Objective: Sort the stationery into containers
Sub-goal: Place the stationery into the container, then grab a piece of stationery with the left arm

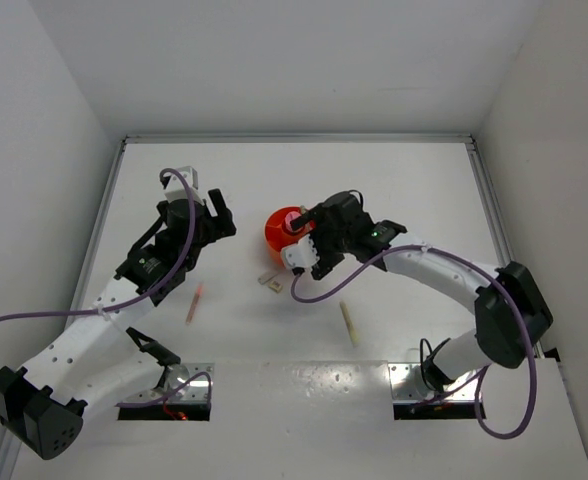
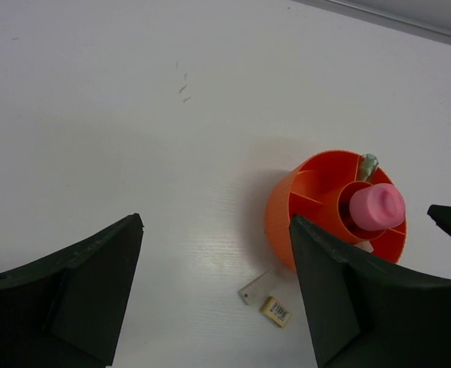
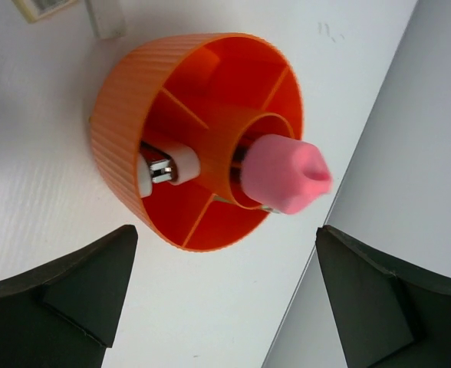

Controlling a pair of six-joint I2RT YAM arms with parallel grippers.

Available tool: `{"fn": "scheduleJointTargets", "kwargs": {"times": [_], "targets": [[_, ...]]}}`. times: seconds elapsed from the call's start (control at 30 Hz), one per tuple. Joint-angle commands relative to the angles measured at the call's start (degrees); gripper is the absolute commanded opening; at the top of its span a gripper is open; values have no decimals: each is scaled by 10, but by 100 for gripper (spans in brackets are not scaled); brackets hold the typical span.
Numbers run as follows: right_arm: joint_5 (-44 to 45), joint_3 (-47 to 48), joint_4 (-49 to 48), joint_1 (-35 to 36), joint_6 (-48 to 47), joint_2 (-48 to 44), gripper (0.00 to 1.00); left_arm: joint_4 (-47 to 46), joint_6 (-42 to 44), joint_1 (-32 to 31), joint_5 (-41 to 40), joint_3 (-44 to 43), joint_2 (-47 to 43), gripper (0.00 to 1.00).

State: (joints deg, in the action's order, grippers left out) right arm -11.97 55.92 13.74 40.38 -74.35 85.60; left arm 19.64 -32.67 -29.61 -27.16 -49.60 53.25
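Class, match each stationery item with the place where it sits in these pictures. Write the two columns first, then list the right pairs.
Items
1. pink cylinder
2. thin pink-orange pen
3. pale yellow stick
4. mint green stick

Places
A. on the table, beside the left arm
B. in an outer compartment of the orange organiser
C. standing in the organiser's central well
D. on the table, on the side of the right arm

Pairs: 1-C, 2-A, 3-D, 4-B
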Motion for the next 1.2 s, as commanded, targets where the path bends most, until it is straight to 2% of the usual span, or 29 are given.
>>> {"fn": "scheduleJointTargets", "kwargs": {"times": [0.0,0.13,0.17,0.23,0.3,0.33,0.37,0.4,0.47,0.5,0.53,0.57,0.6,0.63,0.67,0.73,0.8,0.87,1.17], "targets": [[0,50,-3,5,73,-40,100,-19,0,7,8,-1,-2,81],[-20,88,11,-4,199,-67,100,-19,5,7,43,-1,11,48],[-20,93,11,-4,226,-74,100,-19,5,7,53,-1,11,32],[-3,93,-17,-9,317,-92,100,-19,5,7,73,-1,28,22],[19,93,-35,-9,385,-98,100,23,-34,7,75,-6,43,20],[19,98,-35,-9,428,-98,97,49,-52,7,63,-13,54,20],[19,103,-29,-9,449,-98,16,76,-65,7,39,-28,81,23],[33,119,-14,-9,480,-98,0,99,-76,7,32,-28,93,38],[24,135,17,-9,519,-88,0,141,-107,7,32,-16,113,55],[24,141,36,-9,529,-88,0,147,-113,14,32,-8,132,72],[13,146,50,-9,534,-82,11,165,-125,19,38,-2,141,79],[3,153,61,-14,534,-73,66,171,-125,27,53,4,151,79],[-7,153,73,-14,540,-73,79,171,-125,44,61,13,159,79],[-16,147,78,-20,540,-73,80,171,-125,53,67,19,164,79],[-30,128,73,-20,540,-73,60,171,-125,61,82,29,170,79],[-37,104,39,-26,552,-99,0,171,-117,86,89,29,177,72],[-37,69,15,-31,552,-117,0,171,-96,112,95,44,185,62],[-29,62,8,-37,552,-130,0,171,-85,126,95,55,194,60],[-23,52,1,-43,557,-135,0,172,-85,144,109,66,255,64]]}}
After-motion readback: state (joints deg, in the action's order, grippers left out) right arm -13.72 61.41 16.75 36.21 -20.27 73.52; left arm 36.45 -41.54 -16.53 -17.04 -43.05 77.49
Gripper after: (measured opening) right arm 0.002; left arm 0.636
